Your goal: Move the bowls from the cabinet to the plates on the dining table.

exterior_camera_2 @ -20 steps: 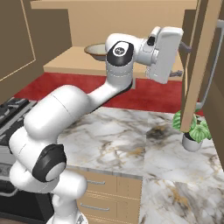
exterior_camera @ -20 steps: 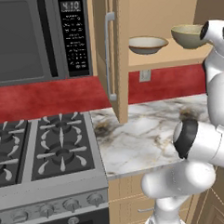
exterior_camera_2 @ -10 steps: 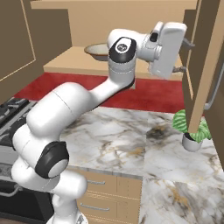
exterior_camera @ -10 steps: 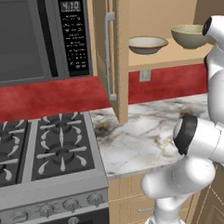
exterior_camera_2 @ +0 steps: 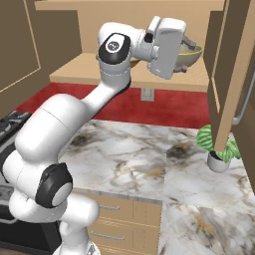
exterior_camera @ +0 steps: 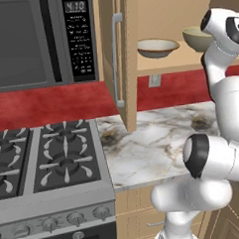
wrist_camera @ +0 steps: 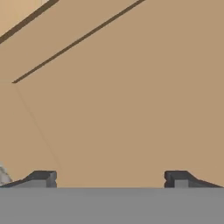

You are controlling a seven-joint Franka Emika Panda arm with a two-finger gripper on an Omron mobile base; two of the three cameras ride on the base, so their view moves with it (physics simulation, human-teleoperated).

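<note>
The gripper is being held wide open and empty at the cabinet shelf — the deeper bowl is lying just beside it, toward the open door

My cabinet shelf carries both bowls: the shallow cream bowl sits toward the open door, the deeper olive bowl beside it, apart. Below, the marble counter holds a small white pot with a green plant, right at the foot of the other open door.
</note>
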